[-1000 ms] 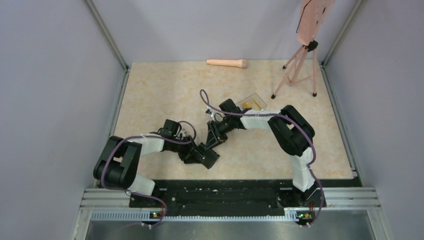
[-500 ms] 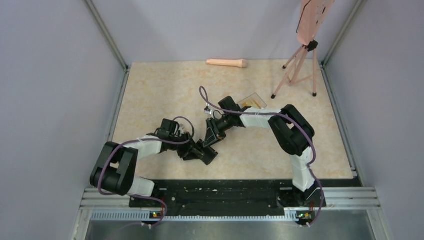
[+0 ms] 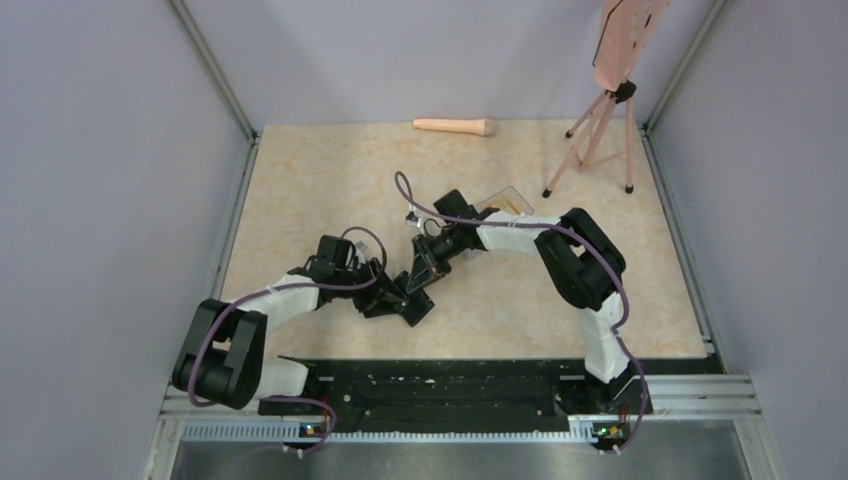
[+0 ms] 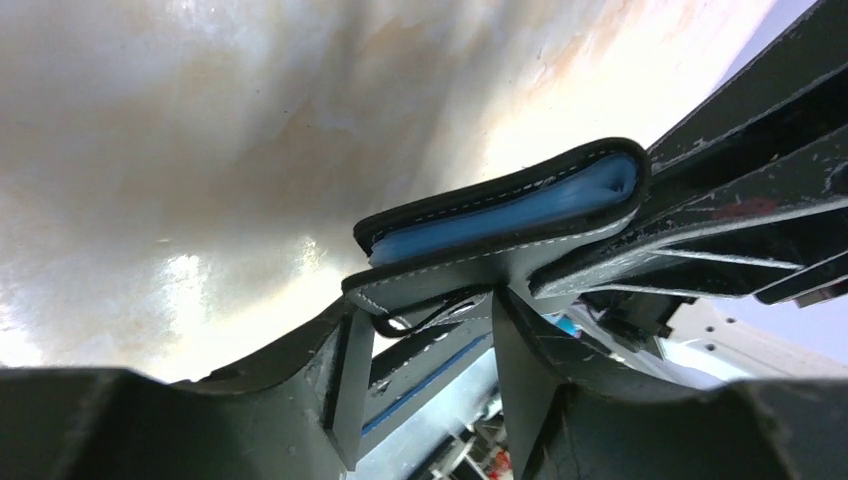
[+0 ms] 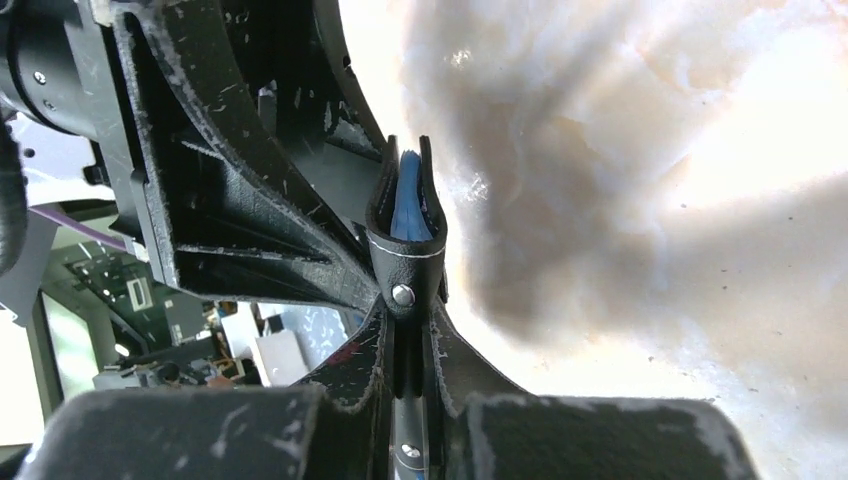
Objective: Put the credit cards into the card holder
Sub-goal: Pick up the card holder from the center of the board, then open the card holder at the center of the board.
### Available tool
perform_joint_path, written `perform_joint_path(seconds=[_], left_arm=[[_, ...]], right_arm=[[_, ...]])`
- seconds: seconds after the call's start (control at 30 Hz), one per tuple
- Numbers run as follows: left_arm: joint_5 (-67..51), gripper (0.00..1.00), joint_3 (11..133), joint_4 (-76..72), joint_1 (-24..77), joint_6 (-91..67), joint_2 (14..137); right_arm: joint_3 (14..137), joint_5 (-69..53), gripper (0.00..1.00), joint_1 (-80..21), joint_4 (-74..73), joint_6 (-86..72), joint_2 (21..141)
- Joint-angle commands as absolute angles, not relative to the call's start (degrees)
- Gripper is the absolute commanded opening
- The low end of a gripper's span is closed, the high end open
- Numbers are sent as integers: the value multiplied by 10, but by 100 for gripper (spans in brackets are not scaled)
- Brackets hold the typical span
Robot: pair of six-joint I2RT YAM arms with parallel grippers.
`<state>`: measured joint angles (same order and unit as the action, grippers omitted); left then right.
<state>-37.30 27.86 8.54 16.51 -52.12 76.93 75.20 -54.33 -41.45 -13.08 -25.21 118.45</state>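
The black card holder (image 4: pixel 500 215), folded nearly shut with its blue lining showing, hangs above the table between both grippers (image 3: pixel 411 288). My right gripper (image 5: pixel 408 300) is shut on its clasp-tab edge (image 5: pixel 404 262); this gripper also shows in the top view (image 3: pixel 421 271). My left gripper (image 4: pixel 425 310) has its jaws apart, with its fingertips (image 4: pixel 352 330) against the holder's lower flap, and it meets the right gripper near the table's front edge, left of centre. Yellow-orange credit cards (image 3: pixel 512 206) lie in a clear box behind the right arm. No card shows in either gripper.
The clear plastic box (image 3: pixel 497 197) sits just beyond the right wrist. A pink cylinder (image 3: pixel 455 126) lies at the far edge. A pink tripod stand (image 3: pixel 600 130) stands at the back right. Grey walls close in both sides.
Both grippers have shifted a little left and away from the near edge together with the card holder. The left arm has stretched out further.
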Motion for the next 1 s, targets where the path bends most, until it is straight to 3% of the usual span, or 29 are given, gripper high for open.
perform_joint_path(seconds=[0.0,0.2,0.57,0.67,0.97], left_arm=[[-337,54,341,118,161,-475,724],[-234,64,477,307,162,-360,690],[-52,64,683,466,254,-342,763],[-7,64,716,482,282,-346,792],[-22,64,727,440,318,-373,855]], right_arm=[[820,-539,0,-422,-196,-226,1174],[880,-465,0,-393,-279,-229,1133],[946,-370,0,-371,-386,-267,1100],[948,-361,0,-365,-385,-281,1097],[966,-387,0,-343,-383,-293,1107]])
